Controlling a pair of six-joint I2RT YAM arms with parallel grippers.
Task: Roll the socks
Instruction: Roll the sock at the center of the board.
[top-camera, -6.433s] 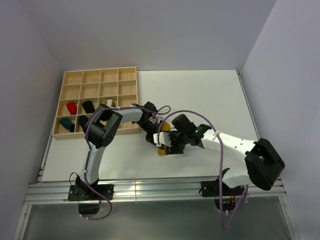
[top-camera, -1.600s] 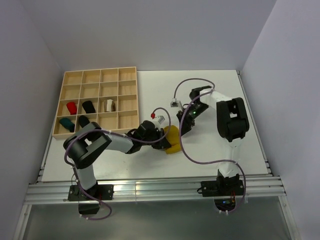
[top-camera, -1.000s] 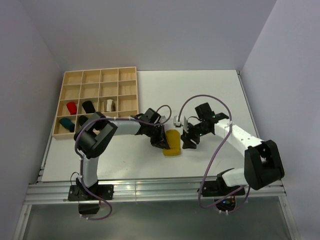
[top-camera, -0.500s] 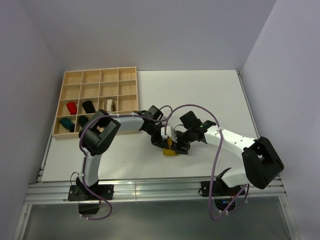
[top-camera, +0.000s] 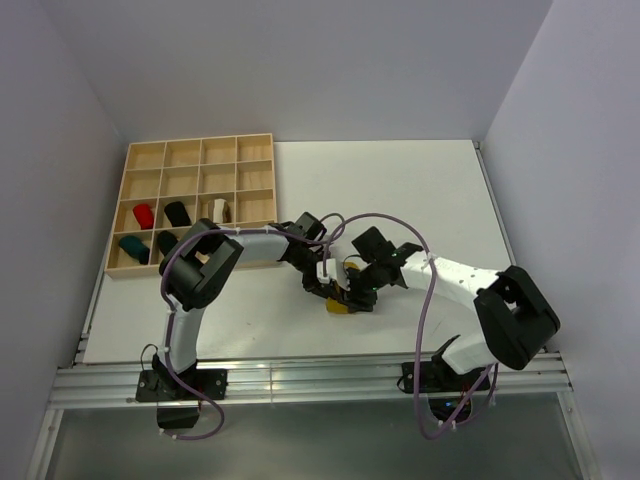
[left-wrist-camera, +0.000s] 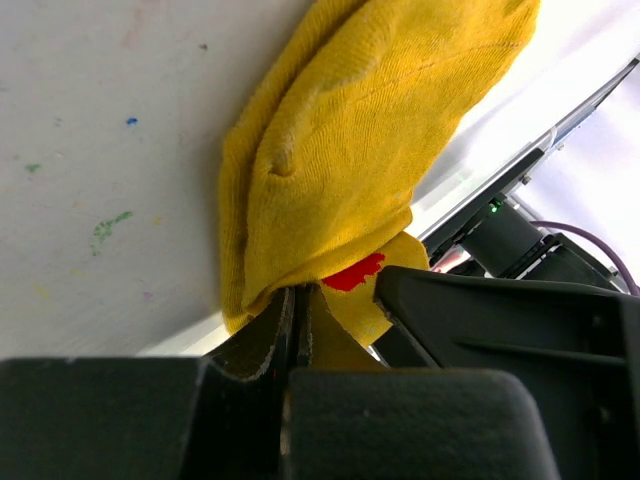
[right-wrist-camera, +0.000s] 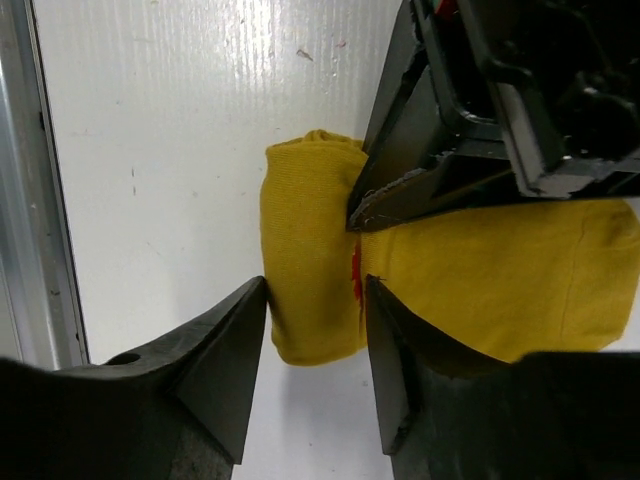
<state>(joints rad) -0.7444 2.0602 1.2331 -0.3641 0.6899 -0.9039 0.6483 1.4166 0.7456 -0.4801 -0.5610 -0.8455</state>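
A mustard yellow sock (top-camera: 338, 305) lies near the table's front middle, partly folded over at one end. My left gripper (top-camera: 325, 288) is shut, pinching the sock's edge between its closed jaws; in the left wrist view (left-wrist-camera: 298, 305) the sock (left-wrist-camera: 370, 150) lies on the table, with a small red mark by the pinch. My right gripper (top-camera: 352, 297) meets it from the right. In the right wrist view (right-wrist-camera: 315, 300) its fingers close on both sides of the sock's folded end (right-wrist-camera: 305, 250), touching it.
A wooden compartment tray (top-camera: 255, 165) stands at the back left. It holds rolled socks: red (top-camera: 143, 215), black (top-camera: 177, 212), white and brown (top-camera: 219, 210), teal (top-camera: 132, 246), another black (top-camera: 166, 242). Both arms' cables loop over the work spot.
Over the last second my right gripper has come in from the right and begun to close round the sock's folded end. My left gripper has kept its hold, and the sock is more bunched.
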